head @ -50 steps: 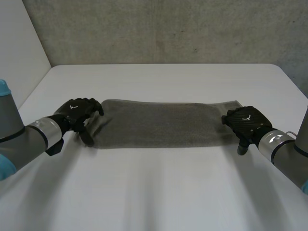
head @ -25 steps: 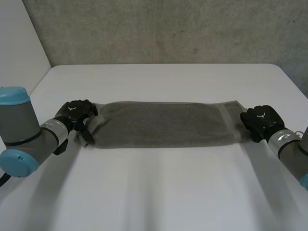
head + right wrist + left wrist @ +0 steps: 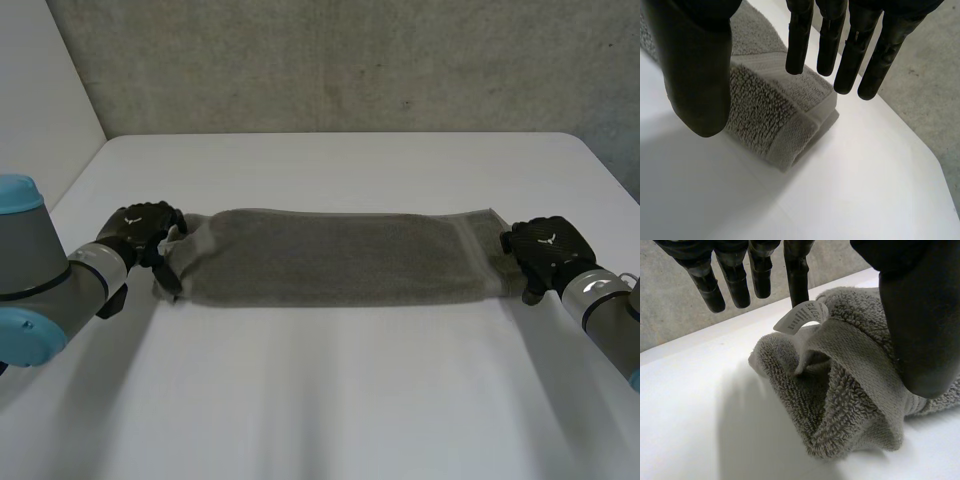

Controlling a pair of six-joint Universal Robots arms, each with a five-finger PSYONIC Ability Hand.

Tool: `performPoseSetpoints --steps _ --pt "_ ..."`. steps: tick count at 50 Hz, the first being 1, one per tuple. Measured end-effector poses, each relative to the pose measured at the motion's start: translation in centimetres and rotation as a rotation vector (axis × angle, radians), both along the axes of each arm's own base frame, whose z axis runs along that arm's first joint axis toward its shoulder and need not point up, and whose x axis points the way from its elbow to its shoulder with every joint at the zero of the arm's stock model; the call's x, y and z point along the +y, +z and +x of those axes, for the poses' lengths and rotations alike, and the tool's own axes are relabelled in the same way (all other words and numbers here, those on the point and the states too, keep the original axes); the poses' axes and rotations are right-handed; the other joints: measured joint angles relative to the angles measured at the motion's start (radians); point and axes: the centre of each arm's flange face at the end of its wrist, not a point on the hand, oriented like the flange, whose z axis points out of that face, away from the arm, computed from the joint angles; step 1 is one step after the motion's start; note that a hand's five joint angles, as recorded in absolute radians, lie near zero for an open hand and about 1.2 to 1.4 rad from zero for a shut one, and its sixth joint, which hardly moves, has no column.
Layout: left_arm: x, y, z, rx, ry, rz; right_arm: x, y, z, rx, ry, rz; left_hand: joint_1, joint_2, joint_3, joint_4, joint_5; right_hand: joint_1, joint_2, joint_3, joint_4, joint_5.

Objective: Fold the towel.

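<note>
Both moved outward since earlier: left robot hand (image 3: 140, 226) and right robot hand (image 3: 546, 246) spread, gripping nothing. Towel (image 3: 330, 258) end bunched under left thumb, so it could fold crooked.

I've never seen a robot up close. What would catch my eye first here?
A grey towel, folded into a long strip, lies across the middle of the white table. A black left hand sits at one short end and a black right hand at the other, fingers straight. In the left wrist view that end is bunched up, with a white label poking out by the fingertips.
</note>
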Motion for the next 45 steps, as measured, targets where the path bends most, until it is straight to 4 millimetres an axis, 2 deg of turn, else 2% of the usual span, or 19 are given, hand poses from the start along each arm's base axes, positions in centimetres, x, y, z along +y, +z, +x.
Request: performPoseSetpoints --steps 7,15,18,21,22,34,39,45 --pt "0.2 0.0 -0.1 0.001 -0.003 0.001 0.2 -0.2 0.3 -0.009 0.019 -0.009 0.000 0.000 0.000 0.000 0.000 0.032 0.006 0.016 0.017 0.062" --pt "0.1 -0.1 -0.1 0.001 -0.004 -0.003 -0.4 -1.9 0.6 -0.012 0.047 0.009 0.000 -0.001 -0.001 -0.001 0.000 0.149 0.131 0.142 0.141 0.185" --pt "-0.1 -0.1 -0.1 0.002 -0.002 -0.012 -0.8 -2.6 0.6 -0.009 0.052 0.018 0.000 -0.001 -0.001 -0.001 0.000 0.358 0.339 0.342 0.340 0.378" --pt "-0.2 0.0 0.0 0.002 0.000 -0.019 -1.1 -2.8 0.6 -0.008 0.050 0.017 0.000 -0.001 -0.001 -0.001 0.000 0.732 0.732 0.696 0.710 0.751" --pt "-0.3 0.0 0.0 0.002 0.001 -0.022 -1.2 -2.7 0.5 -0.008 0.047 0.015 0.000 -0.001 -0.001 -0.001 0.000 0.798 0.797 0.773 0.790 0.829" --pt "-1.6 0.5 1.2 -0.023 0.093 -0.084 -2.6 -0.7 -1.7 -0.008 -0.022 -0.037 0.000 -0.001 -0.001 -0.001 0.000 0.806 0.800 0.787 0.821 0.842" --pt "-2.8 1.0 2.0 -0.028 0.130 -0.131 -3.0 -0.4 -2.7 -0.002 -0.047 -0.042 0.000 -0.001 -0.001 -0.001 0.000 0.806 0.800 0.787 0.821 0.842" --pt "-3.8 1.5 2.8 -0.020 0.152 -0.151 -3.0 -0.6 -3.0 0.001 -0.052 -0.035 0.000 -0.001 -0.001 -0.001 0.000 0.806 0.800 0.787 0.821 0.842"
